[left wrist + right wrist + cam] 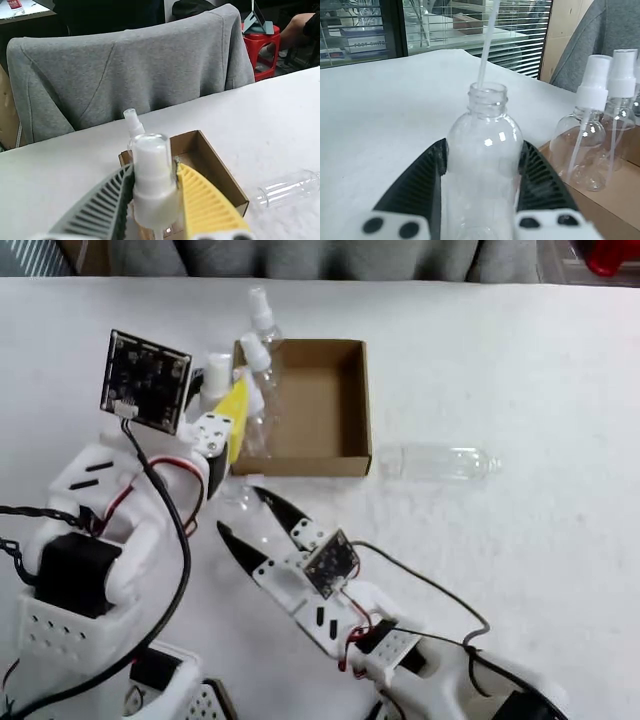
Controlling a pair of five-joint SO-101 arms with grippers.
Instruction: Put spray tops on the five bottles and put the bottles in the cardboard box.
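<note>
My left gripper [155, 175] clamps the spray top [150, 150], its tube [487, 45] dipping into the open bottle [485, 130] that my right gripper [482, 150] grips upright beside the cardboard box [365, 400]. Lowered tilted, the spray top may jam on the neck [487, 95] and tip the bottle.

place: looking like an office or lab workroom | cues: white-covered surface [520, 370] serving as workbench | grey sweatshirt [125, 75] hanging draped behind it | red stool [262, 50] standing beyond | slatted blinds [525, 35] hanging at a window
</note>
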